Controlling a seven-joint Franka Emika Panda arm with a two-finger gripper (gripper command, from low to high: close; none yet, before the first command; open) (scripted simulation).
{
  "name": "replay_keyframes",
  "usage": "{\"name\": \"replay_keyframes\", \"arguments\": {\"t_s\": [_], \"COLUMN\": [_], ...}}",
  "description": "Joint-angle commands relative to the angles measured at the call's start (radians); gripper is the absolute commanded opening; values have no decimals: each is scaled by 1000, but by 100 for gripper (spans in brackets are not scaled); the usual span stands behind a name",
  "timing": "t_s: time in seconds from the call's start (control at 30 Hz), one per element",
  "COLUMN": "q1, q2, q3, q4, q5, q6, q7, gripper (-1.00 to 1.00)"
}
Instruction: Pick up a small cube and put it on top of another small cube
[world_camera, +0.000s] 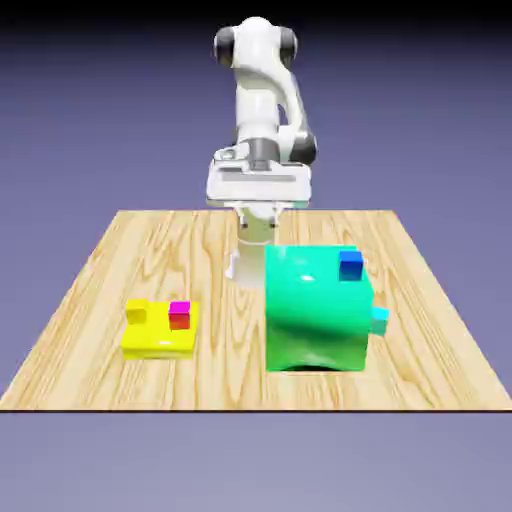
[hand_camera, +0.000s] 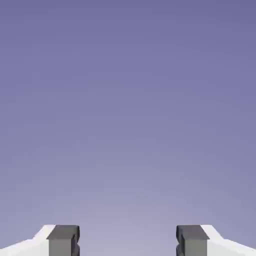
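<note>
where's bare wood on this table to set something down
Free: the wooden table's front strip, the gap between the flat yellow block and the big green block, and the far left corner. Crowded: around the green block, with the small cyan cube beside it.

I see a wooden counter (world_camera: 150, 240) with pale, wavy grain. Behind it everything is plain blue-violet, darker at the top and lighter lower down.

Four small cubes (world_camera: 379, 320) – two bigger blocks (world_camera: 315, 310).
</note>
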Motion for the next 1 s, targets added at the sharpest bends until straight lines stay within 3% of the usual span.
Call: {"name": "replay_keyframes", "arguments": {"t_s": [0.0, 0.97], "q1": [-7, -200], "q2": [-11, -344], "q3": [36, 1087], "q4": [4, 131], "q5": [1, 30], "q6": [-8, -252], "q7": [36, 1090], "gripper": [0, 0]}}
